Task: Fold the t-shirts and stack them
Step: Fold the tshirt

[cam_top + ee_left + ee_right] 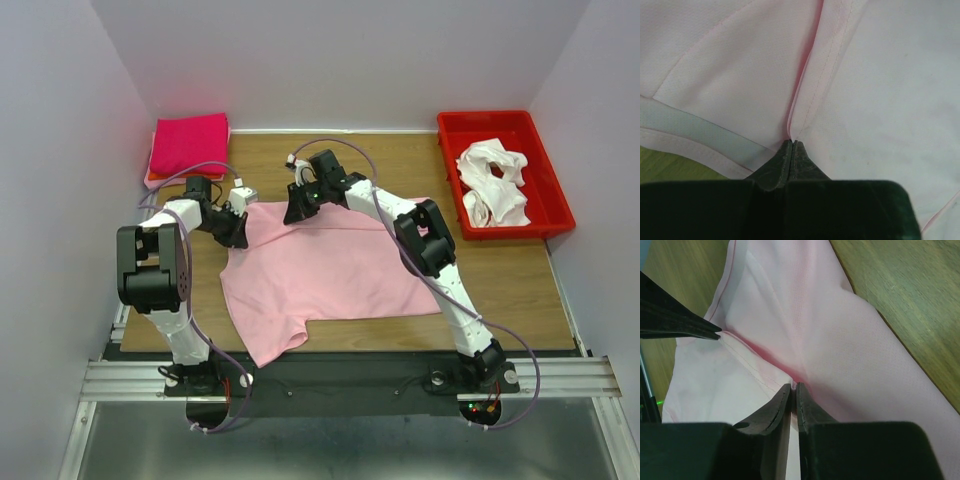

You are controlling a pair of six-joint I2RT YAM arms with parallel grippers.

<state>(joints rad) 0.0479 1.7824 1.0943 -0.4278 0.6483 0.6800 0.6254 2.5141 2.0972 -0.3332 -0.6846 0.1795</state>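
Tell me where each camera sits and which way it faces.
Top external: above and behind the arm bases, looking down on the table; both arms show whole, reaching over the light pink t-shirt.
Left wrist: on the left arm, looking along the left end effector, which is shut on a fold of the cloth.
Right wrist: on the right arm, looking along the right end effector, which pinches the cloth; bare wood lies beyond.
Shared: both wrist views show that same light pink t-shirt close up.

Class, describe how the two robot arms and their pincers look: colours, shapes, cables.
Both the left arm and right arm have white links joined by boxy black joint housings. A lilac cable loops along each. The left pincer and right pincer have dark fingers tapering to wedge tips.
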